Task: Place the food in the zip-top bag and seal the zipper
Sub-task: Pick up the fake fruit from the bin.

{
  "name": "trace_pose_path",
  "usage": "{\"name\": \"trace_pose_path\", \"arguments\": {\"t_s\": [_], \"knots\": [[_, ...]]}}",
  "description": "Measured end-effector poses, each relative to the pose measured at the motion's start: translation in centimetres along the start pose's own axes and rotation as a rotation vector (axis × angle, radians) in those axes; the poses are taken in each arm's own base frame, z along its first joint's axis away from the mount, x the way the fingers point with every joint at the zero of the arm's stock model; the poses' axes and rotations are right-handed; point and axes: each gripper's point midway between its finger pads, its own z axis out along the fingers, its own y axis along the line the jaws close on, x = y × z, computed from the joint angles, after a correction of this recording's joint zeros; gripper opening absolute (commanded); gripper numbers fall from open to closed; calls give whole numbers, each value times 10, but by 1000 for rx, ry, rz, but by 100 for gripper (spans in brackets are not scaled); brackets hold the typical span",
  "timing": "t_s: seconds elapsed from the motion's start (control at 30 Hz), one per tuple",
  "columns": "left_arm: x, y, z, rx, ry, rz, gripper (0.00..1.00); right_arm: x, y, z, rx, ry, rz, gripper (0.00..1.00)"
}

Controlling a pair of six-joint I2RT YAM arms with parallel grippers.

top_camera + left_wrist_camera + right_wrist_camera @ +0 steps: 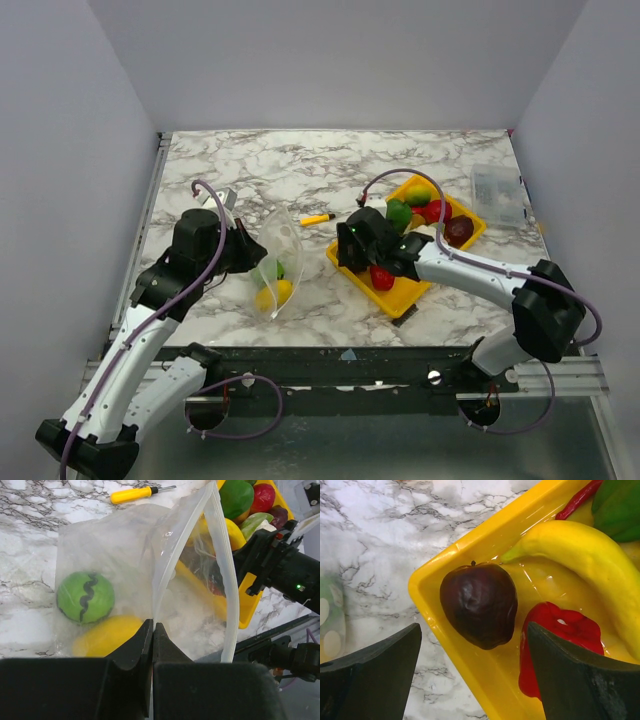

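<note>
From above, my left claw [243, 250] pinches the floppy clear zip-top bag [280, 262] at centre-left on the veined marble table [300, 160]. My right claw [350, 248] hangs over the left corner of the rigid yellow tray [405, 295].

In my left wrist view, the dark fingers [135, 647] are clenched on the bag's crinkly film at bottom centre. A glossy green ball [85, 597] and a smooth yellow fruit [107, 635] lie inside. The pale zipper [222, 565] arcs up the right.

In my right wrist view, the blunt fingers [375, 675] stand spread wide, gripping nothing. Between them is a shiny dark purple piece [479, 605] in the tray's corner, beside a curved banana [585, 555] and a red pepper [555, 640].
</note>
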Motion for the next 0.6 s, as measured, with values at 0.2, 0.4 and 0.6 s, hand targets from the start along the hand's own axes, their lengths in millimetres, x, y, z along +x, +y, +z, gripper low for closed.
{"name": "trace_pose_path", "arguments": {"t_s": [0.2,0.4,0.6], "knots": [[-2,-3,-1,13,-9,2,0,7,1,16,19,28,-33,88],[-3,-4,-1,17,-13,3,0,11,1,32,33,37,-39,82],[-3,-4,-2,22,-17,4,0,6,3,43,37,25,-14,73]]}}
